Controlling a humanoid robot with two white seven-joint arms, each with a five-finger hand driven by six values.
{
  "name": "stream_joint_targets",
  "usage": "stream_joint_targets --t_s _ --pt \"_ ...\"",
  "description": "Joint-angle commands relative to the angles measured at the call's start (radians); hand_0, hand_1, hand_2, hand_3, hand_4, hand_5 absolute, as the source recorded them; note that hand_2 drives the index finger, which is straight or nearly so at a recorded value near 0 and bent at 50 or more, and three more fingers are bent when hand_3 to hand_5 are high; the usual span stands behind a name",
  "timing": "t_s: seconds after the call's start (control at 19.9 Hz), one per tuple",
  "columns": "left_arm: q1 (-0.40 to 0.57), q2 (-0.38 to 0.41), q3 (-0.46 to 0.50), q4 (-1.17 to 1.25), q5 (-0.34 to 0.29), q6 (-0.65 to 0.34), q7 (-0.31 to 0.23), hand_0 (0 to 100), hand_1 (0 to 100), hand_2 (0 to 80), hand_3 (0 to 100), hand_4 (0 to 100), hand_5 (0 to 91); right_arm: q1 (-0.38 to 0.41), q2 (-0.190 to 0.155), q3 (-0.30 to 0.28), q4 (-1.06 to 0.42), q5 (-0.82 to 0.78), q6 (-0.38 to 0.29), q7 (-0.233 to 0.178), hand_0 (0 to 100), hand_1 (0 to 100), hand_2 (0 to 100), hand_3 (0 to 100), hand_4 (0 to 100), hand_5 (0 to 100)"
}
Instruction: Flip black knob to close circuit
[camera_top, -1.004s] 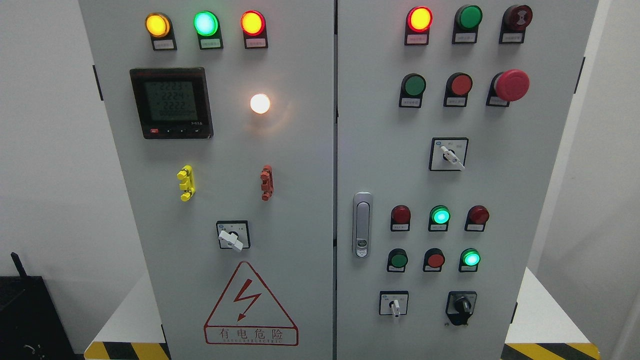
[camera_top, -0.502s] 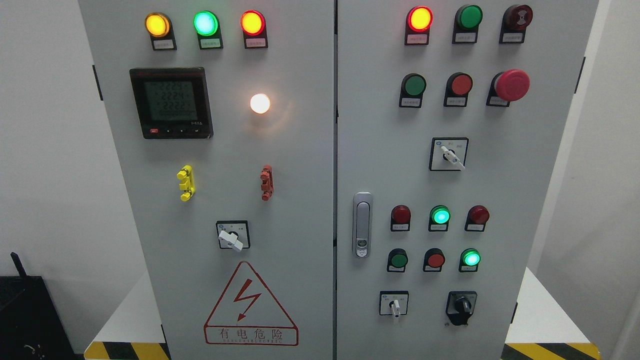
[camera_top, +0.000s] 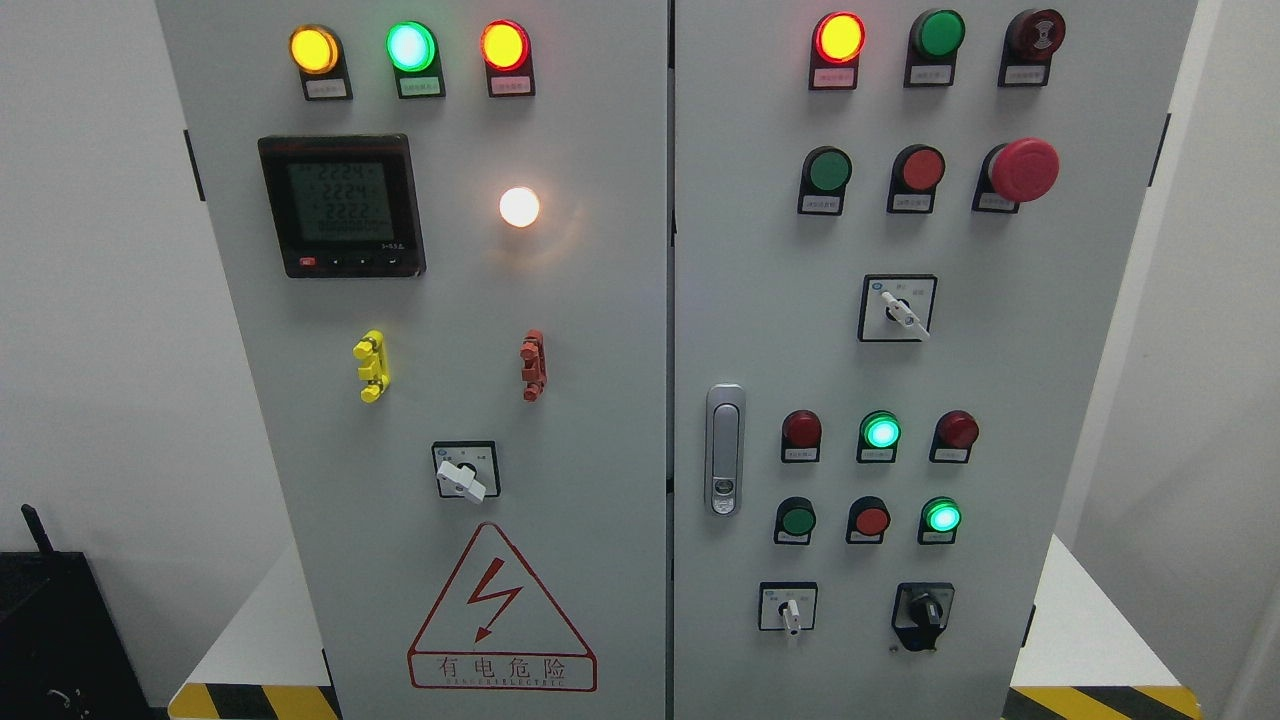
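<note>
Zero hands in view, state unknown | black knob (camera_top: 923, 610) on cabinet (camera_top: 620, 330) lower right, untouched

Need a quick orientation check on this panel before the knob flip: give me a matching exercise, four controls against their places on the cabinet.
Things:
1. black knob
2. red mushroom button
3. digital meter
4. warning triangle

Places:
A. left door, upper part
B. right door, bottom right
C. left door, bottom
D. right door, upper right

Pairs: 1-B, 2-D, 3-A, 4-C

Neither hand is in view.
</note>
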Motion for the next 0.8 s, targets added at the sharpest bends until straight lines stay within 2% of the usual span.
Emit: stream_joint_targets --t_s 0.0,0.1,0.3,0.75 --pt "0.034 -0.001 0.011 -0.034 0.008 0.0 0.0 0 0 0.0 5 3 0.0 -0.044 -0.015 0.085 0.054 0.037 0.037 -0.01 0 12 87 100 73 79" --pt "0.034 -0.001 0.011 -0.034 0.008 0.0 0.0 0 0 0.0 5 3 0.0 -0.055 -0.013 0.093 0.072 0.039 0.035 -0.012 0 11 87 100 73 79" --pt "0.034 -0.001 0.011 -0.034 0.008 0.0 0.0 0 0 0.0 5 3 0.0 -0.074 -0.007 0.125 0.092 0.051 0.04 -0.012 0 0 88 100 73 80" --pt "0.034 -0.001 0.011 -0.034 0.008 0.0 0.0 0 0 0.0 5 3 0.0 -0.121 -0.004 0.13 0.167 0.077 0.063 -0.012 0 0 88 100 73 80"
